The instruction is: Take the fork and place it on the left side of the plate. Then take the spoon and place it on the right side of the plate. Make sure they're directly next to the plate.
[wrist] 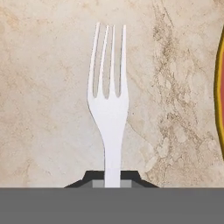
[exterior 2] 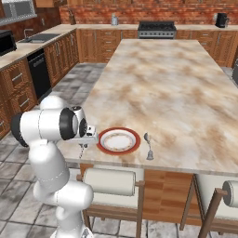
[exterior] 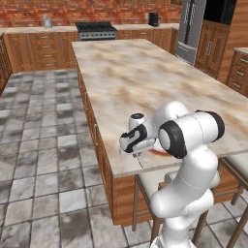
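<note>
The fingers pinch the fork by its handle, prongs pointing away from them over the island. The plate lies just beside the fork; the spoon rests beyond the plate.

The white arm bends low over the marble island's near edge, hiding most of the plate.

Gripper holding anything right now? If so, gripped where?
Yes. The gripper is shut on the fork, gripping it by the handle, tines pointing away from the hand. The plate rim lies just beside it.
</note>
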